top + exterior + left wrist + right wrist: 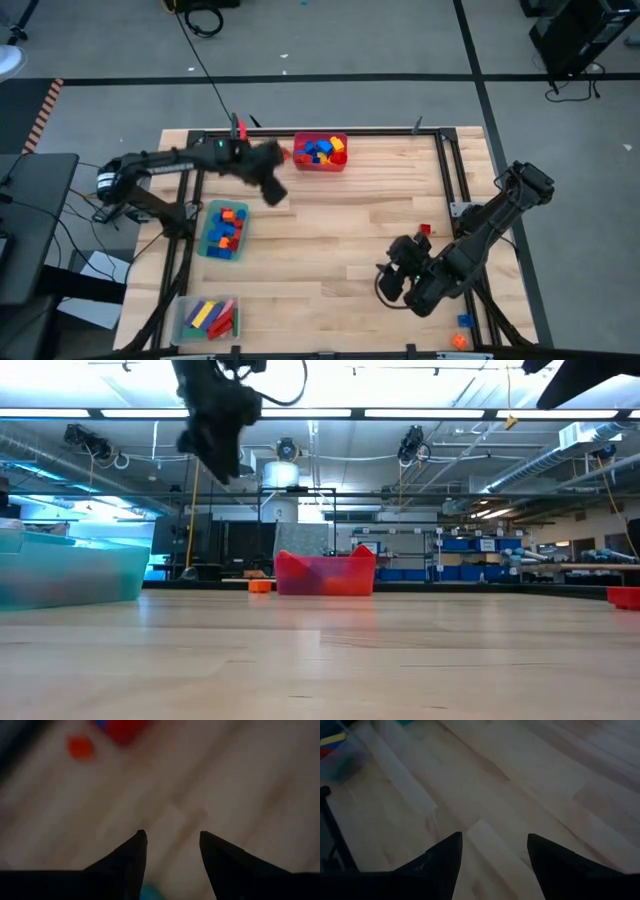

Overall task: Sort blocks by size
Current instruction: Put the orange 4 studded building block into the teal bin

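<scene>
Trouble could come if the left gripper (272, 190), parted and empty at upper centre, clips the red bin (320, 153) reaching in; the right gripper (400, 268), lower right, waits open and empty.

A pale wooden table (330, 240) with a dark metal frame along its edges carries everything. A red bin (320, 153) of mixed blocks stands at the middle of the far edge, with one small orange block (260, 586) just beside it. A green bin (224, 230) holding orange and blue blocks sits near the left edge, and a clear bin (207, 319) with long bars is at the near left corner. A red block (425, 230) lies toward the right edge; a blue block (464, 320) and an orange one (458, 341) lie near the near right corner.
</scene>
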You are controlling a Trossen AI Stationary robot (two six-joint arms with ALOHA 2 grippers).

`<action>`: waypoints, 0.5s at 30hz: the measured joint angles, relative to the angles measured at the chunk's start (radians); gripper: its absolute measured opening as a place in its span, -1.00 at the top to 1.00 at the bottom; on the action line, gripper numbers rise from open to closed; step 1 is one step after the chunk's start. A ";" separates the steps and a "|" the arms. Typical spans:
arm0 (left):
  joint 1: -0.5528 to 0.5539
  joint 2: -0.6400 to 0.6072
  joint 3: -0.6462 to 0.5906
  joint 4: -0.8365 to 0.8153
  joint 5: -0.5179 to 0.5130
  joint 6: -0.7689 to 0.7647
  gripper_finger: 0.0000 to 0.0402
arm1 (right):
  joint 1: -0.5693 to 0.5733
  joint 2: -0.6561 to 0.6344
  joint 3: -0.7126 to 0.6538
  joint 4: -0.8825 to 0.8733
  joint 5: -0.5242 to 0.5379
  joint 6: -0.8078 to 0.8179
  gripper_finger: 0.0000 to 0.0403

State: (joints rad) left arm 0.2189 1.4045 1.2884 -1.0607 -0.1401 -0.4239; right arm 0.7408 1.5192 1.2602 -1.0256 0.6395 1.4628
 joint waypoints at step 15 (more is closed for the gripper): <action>0.281 0.002 0.016 0.362 -0.234 0.395 0.03 | -0.131 0.000 0.000 -0.002 0.000 0.000 -0.18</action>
State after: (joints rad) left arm 0.5003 1.4068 1.3048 -0.6985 -0.3743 -0.0290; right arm 0.6101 1.5192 1.2604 -1.0271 0.6392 1.4628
